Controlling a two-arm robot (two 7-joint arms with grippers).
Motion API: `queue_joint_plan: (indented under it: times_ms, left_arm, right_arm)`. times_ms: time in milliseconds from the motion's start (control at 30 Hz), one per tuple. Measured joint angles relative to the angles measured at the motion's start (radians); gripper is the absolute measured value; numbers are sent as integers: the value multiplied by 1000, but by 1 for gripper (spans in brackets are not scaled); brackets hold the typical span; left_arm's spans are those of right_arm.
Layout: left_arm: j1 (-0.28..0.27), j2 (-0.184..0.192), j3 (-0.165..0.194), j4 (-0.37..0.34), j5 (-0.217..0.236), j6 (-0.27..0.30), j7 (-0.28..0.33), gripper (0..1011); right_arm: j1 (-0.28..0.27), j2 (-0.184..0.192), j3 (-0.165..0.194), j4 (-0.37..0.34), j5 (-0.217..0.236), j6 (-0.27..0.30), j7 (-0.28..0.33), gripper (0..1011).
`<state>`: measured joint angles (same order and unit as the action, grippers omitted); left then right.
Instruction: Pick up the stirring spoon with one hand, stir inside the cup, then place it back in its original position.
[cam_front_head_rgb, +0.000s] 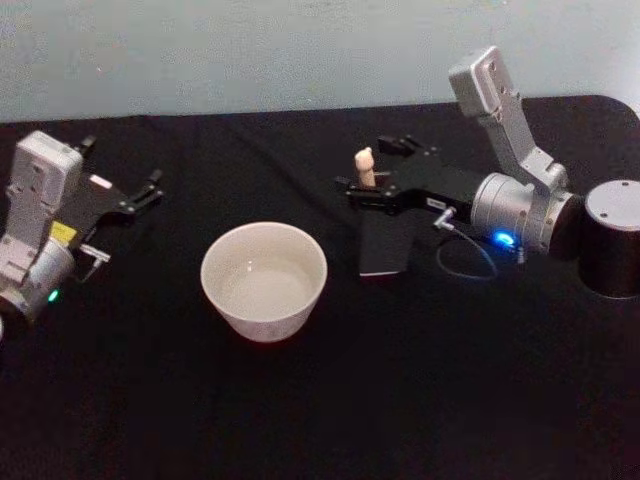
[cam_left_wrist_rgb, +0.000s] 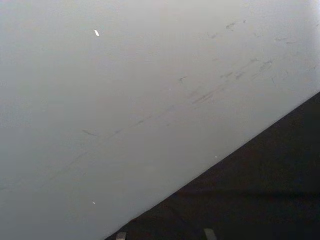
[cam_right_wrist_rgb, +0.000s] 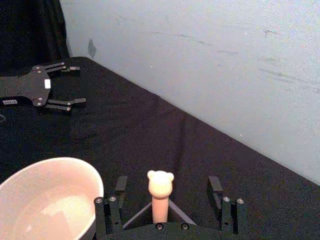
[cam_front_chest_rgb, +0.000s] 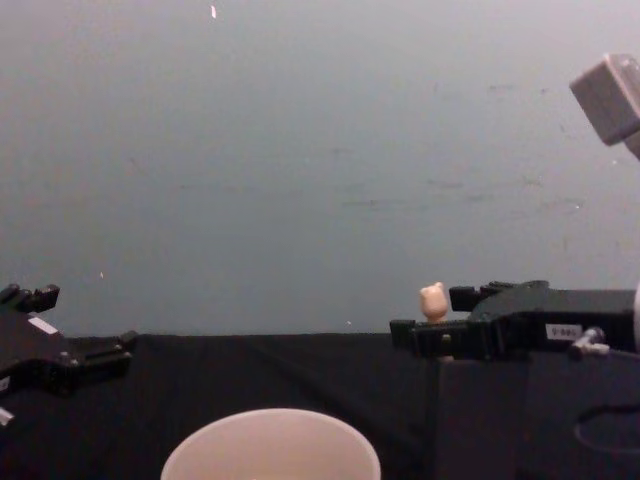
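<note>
Right pincer (cam_right_wrist_rgb: 167, 182) straddling spoon (cam_right_wrist_rgb: 160, 189), cup (cam_front_head_rgb: 263, 326) beside

The stirring spoon (cam_front_head_rgb: 365, 165) stands upright in the dark, square-mouthed holder box (cam_front_head_rgb: 385, 248), its pale knobbed handle top showing between the spread fingers of the right pincer (cam_right_wrist_rgb: 168, 184). The wide cream cup (cam_front_head_rgb: 262, 328) sits upright on the black tabletop (cam_front_head_rgb: 450, 400), near the box on its left.

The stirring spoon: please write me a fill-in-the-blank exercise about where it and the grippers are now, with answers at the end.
The right gripper reaches around the stirring spoon with its fingers ____.
The holder box with the spoon stands to the robot's ____ of the cup.
The left gripper, far from the cup, holds ____.
Missing words: open, right, nothing.
</note>
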<state>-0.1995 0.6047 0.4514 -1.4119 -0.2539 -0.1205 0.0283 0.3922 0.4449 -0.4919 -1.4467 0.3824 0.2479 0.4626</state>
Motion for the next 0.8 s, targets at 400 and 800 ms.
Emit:
queue_joint_plan:
  times_ms: [400, 800]
  left_arm:
    - [0, 0, 0, 0, 0, 0, 0, 1001]
    - [0, 0, 0, 0, 0, 0, 0, 1001]
  right_arm:
    - [-1, 0, 1, -1, -1, -1, -1, 978]
    - [-2, 1, 1, -2, 0, -1, -1, 668]
